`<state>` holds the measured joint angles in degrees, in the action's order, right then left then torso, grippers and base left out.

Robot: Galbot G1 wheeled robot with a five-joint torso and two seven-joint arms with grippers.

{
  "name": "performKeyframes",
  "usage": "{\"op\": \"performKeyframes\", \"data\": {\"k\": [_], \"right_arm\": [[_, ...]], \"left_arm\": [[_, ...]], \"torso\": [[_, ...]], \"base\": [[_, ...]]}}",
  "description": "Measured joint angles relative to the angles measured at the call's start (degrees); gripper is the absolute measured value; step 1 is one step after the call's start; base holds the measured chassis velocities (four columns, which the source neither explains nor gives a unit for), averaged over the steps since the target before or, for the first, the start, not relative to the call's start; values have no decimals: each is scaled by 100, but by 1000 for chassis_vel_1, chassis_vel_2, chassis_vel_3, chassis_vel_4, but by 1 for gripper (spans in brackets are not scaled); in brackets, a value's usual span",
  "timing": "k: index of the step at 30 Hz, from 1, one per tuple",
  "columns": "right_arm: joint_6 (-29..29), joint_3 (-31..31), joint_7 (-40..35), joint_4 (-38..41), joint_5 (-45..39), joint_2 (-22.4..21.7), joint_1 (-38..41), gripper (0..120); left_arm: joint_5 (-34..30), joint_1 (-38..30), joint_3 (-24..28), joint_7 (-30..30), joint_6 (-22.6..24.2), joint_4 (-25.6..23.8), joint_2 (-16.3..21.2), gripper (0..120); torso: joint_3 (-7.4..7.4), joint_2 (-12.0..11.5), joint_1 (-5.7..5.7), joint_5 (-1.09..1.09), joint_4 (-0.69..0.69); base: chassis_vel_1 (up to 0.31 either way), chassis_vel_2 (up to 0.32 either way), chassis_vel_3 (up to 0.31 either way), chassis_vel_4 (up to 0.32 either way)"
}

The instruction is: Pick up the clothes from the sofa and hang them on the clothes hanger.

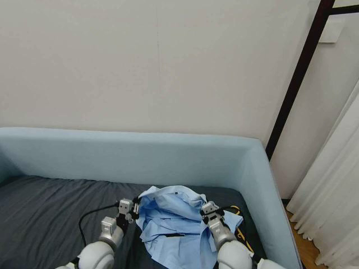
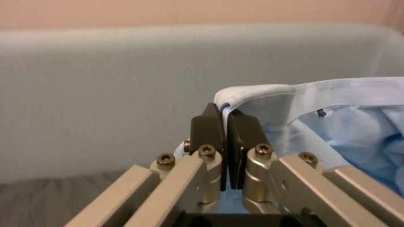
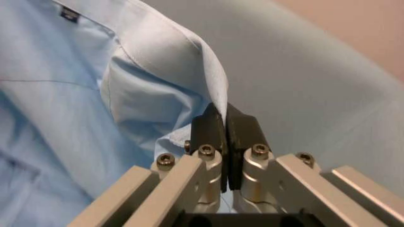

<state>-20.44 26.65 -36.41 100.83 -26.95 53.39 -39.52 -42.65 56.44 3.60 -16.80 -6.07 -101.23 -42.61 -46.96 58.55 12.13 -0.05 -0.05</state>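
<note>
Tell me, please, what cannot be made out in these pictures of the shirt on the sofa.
1. Head view: the black pole is cut off by the top edge; whether it is the hanger is unclear.
2. Head view: a yellow item lies mostly hidden under the shirt.
3. Wrist views: left gripper and right gripper are shut on the shirt; their jaws hide how deep the cloth sits.

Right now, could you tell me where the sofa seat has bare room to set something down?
The dark seat cushion is bare on the robot's left, up to the left gripper. Toward the armrest it is crowded: the blue shirt lies heaped there, clamped by that gripper and the right gripper.
</note>
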Motion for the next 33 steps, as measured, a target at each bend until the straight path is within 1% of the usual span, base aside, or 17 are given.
{"op": "performKeyframes", "data": {"k": [3, 4, 5, 7, 8, 9, 10, 13, 14, 18, 19, 23, 24, 26, 29, 30, 33], "right_arm": [[16, -94, 75, 107, -176, -69, 169, 0], [18, -184, 134, 226, -349, -136, 322, 0], [18, -184, 134, 226, -349, -136, 322, 0], [53, -434, 404, 526, -744, -385, 701, 0], [90, -514, 545, 640, -914, -530, 925, 0], [90, -514, 545, 640, -914, -530, 925, 0], [137, -556, 700, 721, -1109, -694, 1259, 0], [151, -565, 835, 752, -1543, -847, 2003, 0], [151, -565, 835, 752, -1543, -847, 2003, 0], [181, -411, 1006, 558, -2034, -866, 2858, 0], [181, -411, 1006, 558, -2034, -866, 2858, 0], [211, -293, 1169, 405, -2505, -773, 3347, 0], [211, -293, 1169, 405, -2505, -773, 3347, 0], [253, -285, 1249, 347, -2718, -758, 3512, 0], [283, -279, 1334, 378, -2883, -816, 3619, 0], [286, -279, 1353, 432, -2961, -861, 3647, 0], [241, -297, 1352, 830, -3307, -1068, 3641, 0]], "left_arm": [[-136, 6, -141, -98, 116, -356, 206, 0], [-302, 6, -260, -198, 237, -674, 410, 0], [-302, 6, -260, -198, 237, -674, 410, 0], [-802, -161, -568, -451, 555, -1329, 986, 0], [-1068, -343, -628, -531, 692, -1541, 1199, 0], [-1068, -343, -628, -531, 692, -1541, 1199, 0], [-1418, -676, -645, -635, 838, -1741, 1469, 0], [-1923, -1458, -482, -750, 1052, -1880, 1776, 0], [-1923, -1458, -482, -750, 1052, -1880, 1776, 0], [-2459, -2794, 107, -802, 1258, -1745, 1934, 0], [-2459, -2794, 107, -802, 1258, -1745, 1934, 0], [-2685, -4244, 885, -837, 1364, -1397, 1686, 0], [-2685, -4244, 885, -837, 1364, -1397, 1686, 0], [-2785, -4589, 1160, -869, 1381, -1329, 1619, 0], [-2796, -4583, 1177, -862, 1376, -1389, 1684, 0], [-2793, -4439, 1040, -847, 1365, -1454, 1761, 0], [-2652, -3407, 164, -734, 1246, -1815, 2099, 0]], "torso": [[1, 0, 0, 4, -2], [0, 0, 0, 1, -2], [0, 0, 0, 1, -2], [0, 0, 0, 4, -1], [0, 0, 0, -1, -1], [0, 0, 0, -1, -1], [0, 0, 0, 3, -3], [0, 0, 0, 1, -2], [0, 0, 0, 1, -2], [-1, 0, 0, 0, 1], [-1, 0, 0, 0, 1], [0, 0, 1, 3, -2], [0, 0, 1, 3, -2], [-1, 0, 2, 3, -4], [-1, 0, 2, 2, -4], [-1, -1, 2, 2, -4], [1, 0, 1, 1, 0]], "base": [[0, 0, 0, 0], [0, 0, 0, 0], [0, 0, 0, 0], [0, 0, 0, 0], [0, 0, 0, 0], [0, 0, 0, 0], [0, 0, 0, 0], [0, 0, 0, 0], [0, 0, 0, 0], [0, 0, 0, 0], [0, 0, 0, 0], [0, 0, 0, 0], [0, 0, 0, 0], [0, 0, 0, 0], [0, 0, 0, 0], [0, 0, 0, 0], [0, 0, 0, 0]]}}
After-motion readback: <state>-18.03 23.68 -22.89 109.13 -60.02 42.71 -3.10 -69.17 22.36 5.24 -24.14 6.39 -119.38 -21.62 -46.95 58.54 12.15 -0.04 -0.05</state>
